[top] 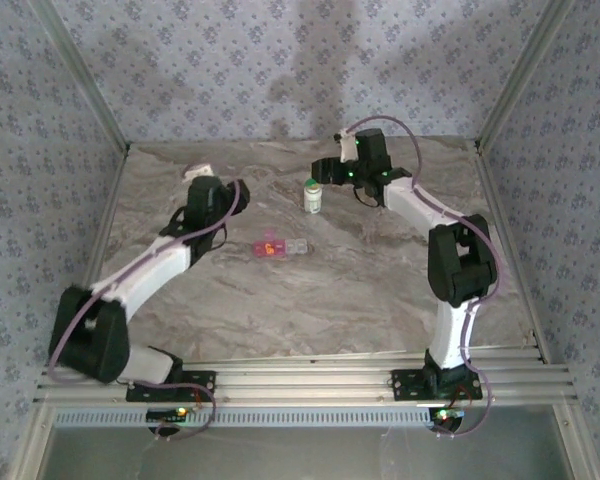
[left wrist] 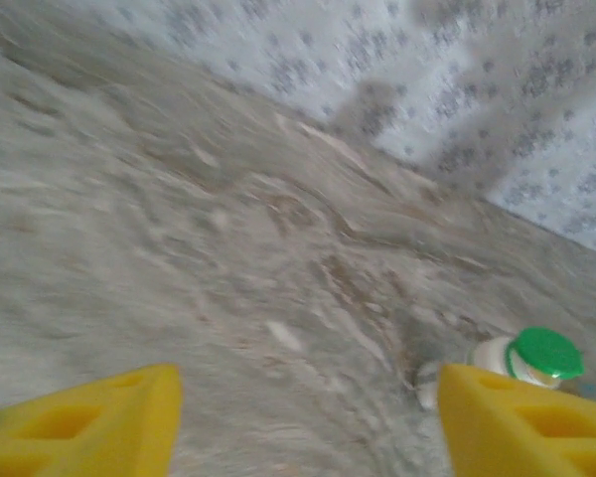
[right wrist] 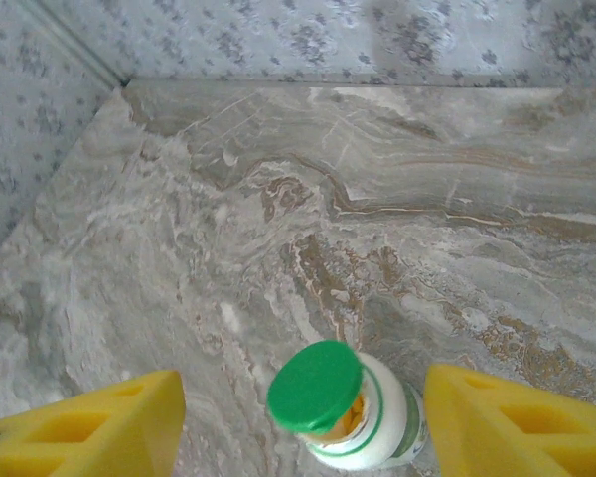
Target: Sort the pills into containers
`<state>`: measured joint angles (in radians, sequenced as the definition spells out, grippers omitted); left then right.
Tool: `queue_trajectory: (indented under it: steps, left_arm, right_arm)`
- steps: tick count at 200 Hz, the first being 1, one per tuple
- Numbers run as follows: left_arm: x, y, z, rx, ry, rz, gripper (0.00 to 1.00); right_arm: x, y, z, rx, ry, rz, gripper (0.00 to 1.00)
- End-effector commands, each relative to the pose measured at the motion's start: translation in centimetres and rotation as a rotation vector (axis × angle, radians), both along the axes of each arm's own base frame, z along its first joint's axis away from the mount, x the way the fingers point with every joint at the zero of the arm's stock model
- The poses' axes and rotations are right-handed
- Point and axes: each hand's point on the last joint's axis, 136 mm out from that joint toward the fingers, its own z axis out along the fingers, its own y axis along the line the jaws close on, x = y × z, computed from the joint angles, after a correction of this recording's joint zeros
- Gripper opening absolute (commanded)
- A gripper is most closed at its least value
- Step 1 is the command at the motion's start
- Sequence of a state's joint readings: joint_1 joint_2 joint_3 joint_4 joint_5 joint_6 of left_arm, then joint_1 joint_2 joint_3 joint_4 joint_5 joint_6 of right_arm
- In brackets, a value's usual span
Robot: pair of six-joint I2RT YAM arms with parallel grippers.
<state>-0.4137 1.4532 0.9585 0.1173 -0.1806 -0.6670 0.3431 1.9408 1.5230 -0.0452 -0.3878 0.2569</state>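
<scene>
The white bottle (right wrist: 377,429) stands upright on the marble-patterned table (top: 380,300), at about 1 o'clock from the table's middle in the overhead view. The pink-and-clear pill case (top: 277,247) lies flat near the centre, well apart from the bottle at its 7 o'clock. The right gripper (top: 326,172) hangs just beyond the bottle, at the bottle's 1 o'clock. Its wrist camera shows the yellow fingers (right wrist: 89,427) spread wide with the bottle between them and touching neither. The green cap (right wrist: 315,386) looks tipped towards 9 o'clock with something orange beneath its edge. It may be hinged open, though the angle leaves that uncertain. The left gripper (left wrist: 308,386) is also spread wide and holds nothing. Its blurred wrist view catches the bottle low at 4 o'clock, just beside its right-hand finger. The step in hand seems to be taking hold of the bottle with the right arm. To do it well, the fingers should drop below the cap and close evenly on the white body, centred so that neither pad arrives first and pushes the bottle over. If the cap is loose, any squeeze on it could spill the contents, so the grip belongs low and the lift slow and vertical.
</scene>
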Motion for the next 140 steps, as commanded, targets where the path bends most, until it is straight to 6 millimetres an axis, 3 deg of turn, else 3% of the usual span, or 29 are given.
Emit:
queue_trajectory:
  steps: [1,61,99,140]
  left_arm:
    - [2.7,-6.1,2.1,-0.197,-0.021,-0.184,0.62]
    - [6.7,-12.8,-1.6,-0.193,0.071,-0.244,0.61]
    - [6.9,-15.7,-3.4,-0.18,0.101,-0.29,0.54]
    - [6.4,-16.8,-5.5,-0.166,0.136,-0.301,0.52]
  right_arm:
    - [0.8,0.4,-1.0,0.072,0.08,-0.011,0.64]
    - [2.3,0.9,-3.2,0.106,0.11,-0.013,0.58]
    - [2.0,1.0,-4.4,0.129,0.132,-0.013,0.53]
    - [1.4,0.6,-5.8,0.138,0.155,-0.017,0.49]
